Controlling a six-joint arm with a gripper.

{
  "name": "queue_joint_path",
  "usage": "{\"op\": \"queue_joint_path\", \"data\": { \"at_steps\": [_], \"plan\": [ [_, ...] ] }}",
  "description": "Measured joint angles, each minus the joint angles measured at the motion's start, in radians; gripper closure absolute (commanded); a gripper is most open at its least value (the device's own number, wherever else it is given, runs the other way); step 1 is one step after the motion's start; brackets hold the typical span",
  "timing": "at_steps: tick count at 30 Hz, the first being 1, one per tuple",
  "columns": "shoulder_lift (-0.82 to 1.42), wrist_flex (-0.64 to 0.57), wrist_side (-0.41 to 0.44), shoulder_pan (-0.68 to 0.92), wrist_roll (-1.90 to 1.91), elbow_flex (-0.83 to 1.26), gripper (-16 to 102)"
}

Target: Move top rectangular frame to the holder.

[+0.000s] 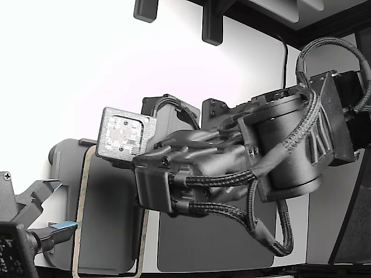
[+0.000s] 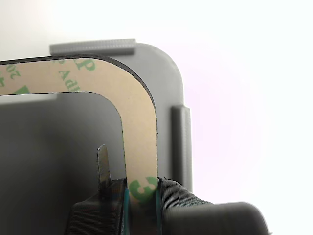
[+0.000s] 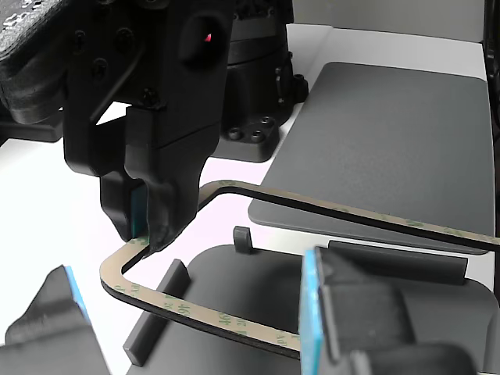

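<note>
Pincer point(image 2: 142, 196) clenched on the top rectangular frame point(image 2: 139, 132), gripping one short side near a rounded corner; wrist view shows the tan strip with green print passing between the two pads. Frame is held flat and just above the holder point(image 2: 166, 73), not yet seated: in the other view it floats over the raised tabs point(image 3: 152, 324) and its far long side overhangs toward the dark grey mat point(image 3: 391, 133). Edge grip presumably chosen because the part is thin with an open centre, leaving only the rim to hold. Wrist view puts the frame corner inside the holder corner, offset from the tabs, so alignment looks incomplete. Judgement: placement phase; next step needs a small lateral correction, then lowering between the tabs. Risk: the limp far end sagging or catching on a tab. Holder rests on the white counter point(image 3: 47, 203).
</note>
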Motion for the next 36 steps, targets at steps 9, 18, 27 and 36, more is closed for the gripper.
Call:
{"op": "queue_joint_path", "data": {
  "at_steps": [9, 18, 27, 36],
  "plan": [
    [-0.015, -0.083, -0.031, -0.043, -0.083, 0.052, 96],
    [-0.025, -0.107, -0.041, -0.067, -0.091, 0.081, 96],
    [-0.025, -0.130, -0.048, -0.069, -0.083, 0.127, 96],
    [0.011, -0.181, -0.054, -0.071, -0.084, 0.204, 96]
  ]
}}
